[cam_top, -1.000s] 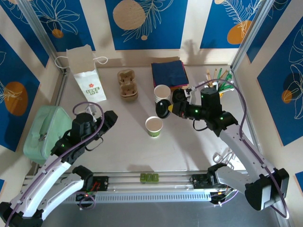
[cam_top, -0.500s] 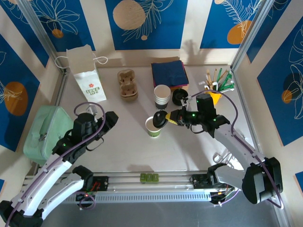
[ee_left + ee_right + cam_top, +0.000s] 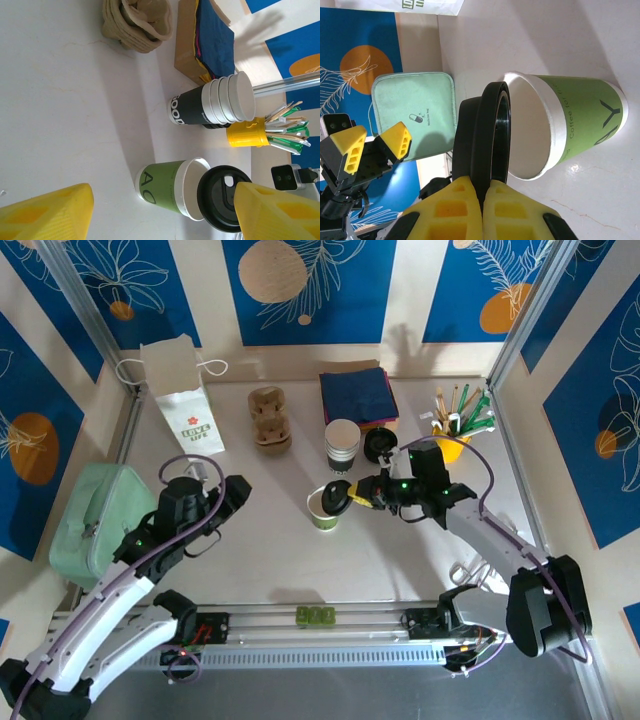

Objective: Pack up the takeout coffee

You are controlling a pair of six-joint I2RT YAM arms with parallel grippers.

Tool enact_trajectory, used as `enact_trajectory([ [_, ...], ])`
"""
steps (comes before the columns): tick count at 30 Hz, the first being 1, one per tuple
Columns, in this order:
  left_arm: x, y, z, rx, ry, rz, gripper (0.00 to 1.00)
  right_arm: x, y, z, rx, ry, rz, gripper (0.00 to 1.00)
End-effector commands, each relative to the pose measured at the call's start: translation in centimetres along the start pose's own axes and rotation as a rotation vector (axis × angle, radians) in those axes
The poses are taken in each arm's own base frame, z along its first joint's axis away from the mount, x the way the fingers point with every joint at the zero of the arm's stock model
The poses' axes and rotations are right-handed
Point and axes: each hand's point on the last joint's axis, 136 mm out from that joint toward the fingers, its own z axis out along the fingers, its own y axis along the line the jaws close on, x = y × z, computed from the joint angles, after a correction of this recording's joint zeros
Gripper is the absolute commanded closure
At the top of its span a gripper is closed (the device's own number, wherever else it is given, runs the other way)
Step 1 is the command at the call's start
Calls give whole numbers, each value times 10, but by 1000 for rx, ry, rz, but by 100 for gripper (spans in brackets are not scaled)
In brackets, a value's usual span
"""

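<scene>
Capping explains the hold: the right gripper [image 3: 481, 182], clamped on the round black plastic lid [image 3: 487, 130], tilts it at the rim of the green-sided white paper cup [image 3: 570, 120]; the left gripper [image 3: 232, 492] hangs clear, jaws apart.

I see the takeout cup [image 3: 325, 508] standing upright on the table, on the near side of the stack of white cups [image 3: 342, 443] and a little to its left. It has a green wrap with dark lettering, a rolled white rim and a white inside, and its mouth is open. The round black lid [image 3: 337, 496] is not seated. It is tipped moderately at the rim on the side toward my right gripper, which pinches it at its edge. I cannot tell whether lid and rim touch.
</scene>
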Motion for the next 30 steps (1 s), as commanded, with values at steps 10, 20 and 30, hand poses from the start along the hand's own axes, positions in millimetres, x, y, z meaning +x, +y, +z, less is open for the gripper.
enact_trajectory([
  [10,-2,-8,1,23,5,-10,26,3,-12,11,13,49,30,87],
  [20,-1,-6,2,11,7,-9,26,5,-21,18,57,68,36,81],
  [30,3,-7,10,7,37,-10,25,7,-26,19,103,71,25,77],
])
